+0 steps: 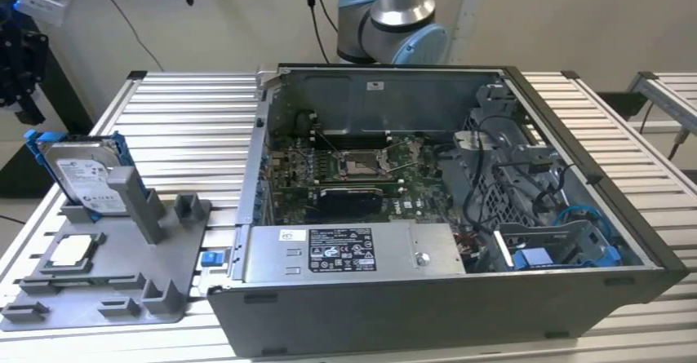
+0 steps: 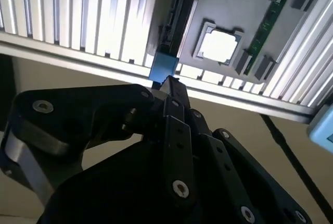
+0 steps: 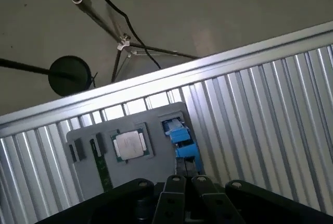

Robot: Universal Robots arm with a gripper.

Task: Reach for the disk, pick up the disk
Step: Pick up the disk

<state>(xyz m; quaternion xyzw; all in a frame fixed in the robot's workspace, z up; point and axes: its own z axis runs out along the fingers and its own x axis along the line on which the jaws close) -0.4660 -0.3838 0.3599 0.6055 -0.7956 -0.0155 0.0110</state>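
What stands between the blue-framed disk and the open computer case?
In the exterior view, grey upright posts stand between the disk and the computer case.

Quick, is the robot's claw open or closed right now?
Gripper: closed. The disk stands in its grey holder, not gripped.

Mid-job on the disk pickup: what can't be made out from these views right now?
Lower corner of the disk: exterior view, hidden behind a post of the grey fixture.
Label of the disk: both wrist views, the disk is edge-on, blue caddy toward the camera.
Gap between gripper and blue caddy: second wrist view, the gripper's own linkage overlaps it.
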